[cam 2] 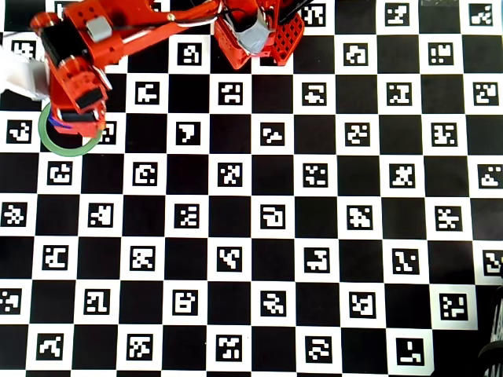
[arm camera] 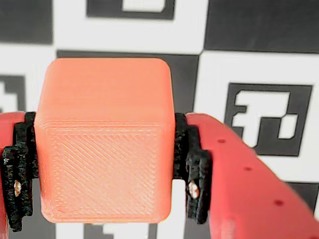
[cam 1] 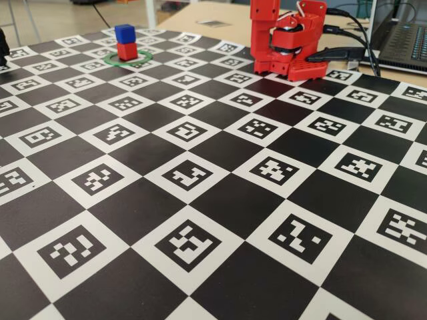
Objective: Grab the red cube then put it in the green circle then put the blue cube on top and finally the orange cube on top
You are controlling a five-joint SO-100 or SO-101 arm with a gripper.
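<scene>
Unlabelled, the orange cube (arm camera: 104, 149) sits clamped in the pincer (arm camera: 104, 169) over the marker-printed board (arm camera: 259, 74)

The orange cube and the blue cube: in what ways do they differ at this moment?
The orange cube is clamped between the gripper's black pads, off the board; the blue cube rests on the red cube inside the green circle. Their colours differ. Both look like cubes with rounded edges.

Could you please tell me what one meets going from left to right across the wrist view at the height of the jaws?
Left black jaw pad → matte orange plastic cube gripped between the pads → right black jaw pad → red plastic gripper finger.
</scene>
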